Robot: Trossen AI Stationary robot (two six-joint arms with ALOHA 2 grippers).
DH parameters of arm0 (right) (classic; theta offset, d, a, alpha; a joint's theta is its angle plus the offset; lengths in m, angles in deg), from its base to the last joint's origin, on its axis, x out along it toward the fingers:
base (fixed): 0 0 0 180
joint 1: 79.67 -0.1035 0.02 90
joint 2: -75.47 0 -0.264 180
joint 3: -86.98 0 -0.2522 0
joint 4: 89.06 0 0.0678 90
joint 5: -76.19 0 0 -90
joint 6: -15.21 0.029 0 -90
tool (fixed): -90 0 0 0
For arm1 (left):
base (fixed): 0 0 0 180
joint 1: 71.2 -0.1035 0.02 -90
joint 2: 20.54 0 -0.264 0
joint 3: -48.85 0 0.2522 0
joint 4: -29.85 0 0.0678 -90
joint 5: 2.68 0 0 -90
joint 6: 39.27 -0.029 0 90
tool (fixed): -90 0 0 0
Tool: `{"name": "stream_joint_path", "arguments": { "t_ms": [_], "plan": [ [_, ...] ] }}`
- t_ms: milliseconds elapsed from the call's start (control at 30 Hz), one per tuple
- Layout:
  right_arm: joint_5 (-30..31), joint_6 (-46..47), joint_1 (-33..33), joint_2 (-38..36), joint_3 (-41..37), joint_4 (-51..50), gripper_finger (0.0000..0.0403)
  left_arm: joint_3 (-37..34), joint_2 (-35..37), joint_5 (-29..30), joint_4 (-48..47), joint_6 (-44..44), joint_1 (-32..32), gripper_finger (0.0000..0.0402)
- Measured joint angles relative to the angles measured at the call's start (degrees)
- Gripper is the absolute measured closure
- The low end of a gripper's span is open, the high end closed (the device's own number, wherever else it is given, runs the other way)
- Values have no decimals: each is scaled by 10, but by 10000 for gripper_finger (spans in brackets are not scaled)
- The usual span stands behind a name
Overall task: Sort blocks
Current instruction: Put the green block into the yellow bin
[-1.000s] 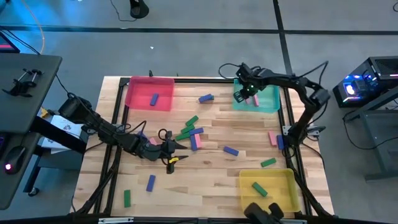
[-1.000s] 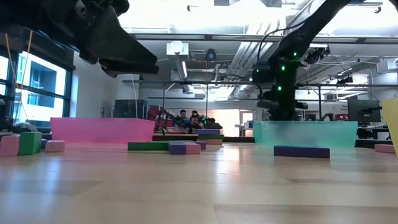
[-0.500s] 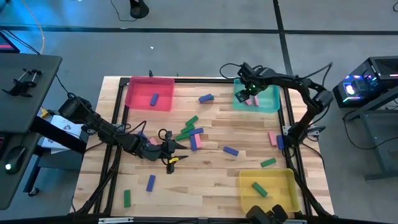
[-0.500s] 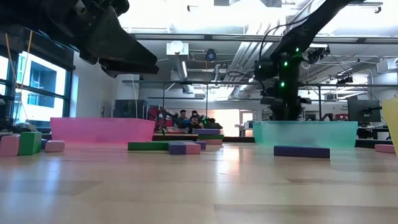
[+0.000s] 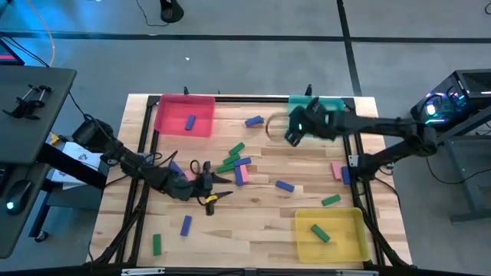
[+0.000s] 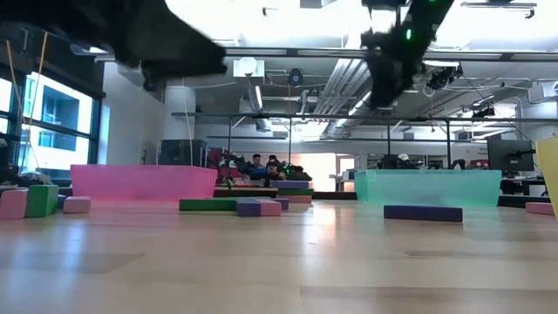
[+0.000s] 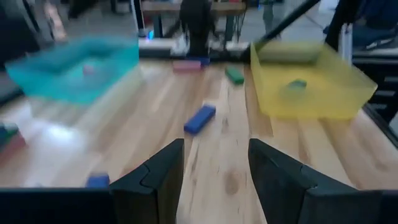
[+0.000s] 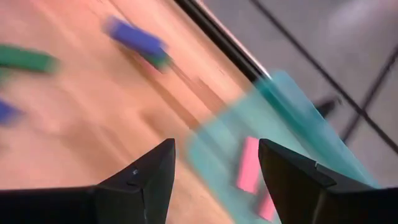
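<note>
**Teal tray behind it, the right pincer hung empty over the wood**

Pale wood planking lay directly beneath the right gripper (image 5: 290,136), whose dark fingers (image 8: 140,186) stood apart with nothing between them. It hovered just off the edge of the teal tray (image 5: 337,103), and the pink blocks in the tray (image 8: 249,164) lay just ahead of its fingertips in its own wrist view. That suggested a delivery made and a pincer free for the next pick. A little beyond, toward the table's far edge, a blue-purple block (image 5: 254,120) lay loose on the planks.

Farther off, toward the middle of the table, a small heap of green, pink and blue-purple blocks (image 5: 235,163) lay unsorted, near the left gripper (image 5: 216,188). That pincer hung high over the wood, fingers apart and holding nothing; a single blue block (image 7: 199,118) lay ahead of it. It looked poised for a pick.

Well apart from both pincers stood the pink tray (image 5: 163,123), holding one blue block, and the yellow tray (image 5: 353,238) with one green block (image 5: 320,232). Stray blocks lay scattered elsewhere.
</note>
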Motion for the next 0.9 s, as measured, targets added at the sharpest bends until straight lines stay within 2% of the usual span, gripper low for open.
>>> {"name": "stream_joint_path", "arguments": {
  "t_ms": [133,267,367,467,567,700,800,900],
  "plan": [
    [58,36,-132,2,0,79,187,0,0,32,80,-105,43,234],
    [119,29,-241,39,0,175,187,2,0,49,126,-190,92,234],
    [154,0,-297,80,0,246,187,16,0,107,79,-213,136,234],
    [165,-25,-330,127,0,310,187,46,0,187,-41,-196,186,234],
    [166,-48,-344,174,0,372,187,92,0,244,-181,-109,229,234],
    [166,-76,-343,224,0,424,187,161,0,246,-371,71,271,234],
    [166,-84,-337,241,0,434,187,202,0,207,-507,243,288,234],
    [166,-85,-330,242,0,433,187,223,0,121,-612,424,292,234]
  ]
}}
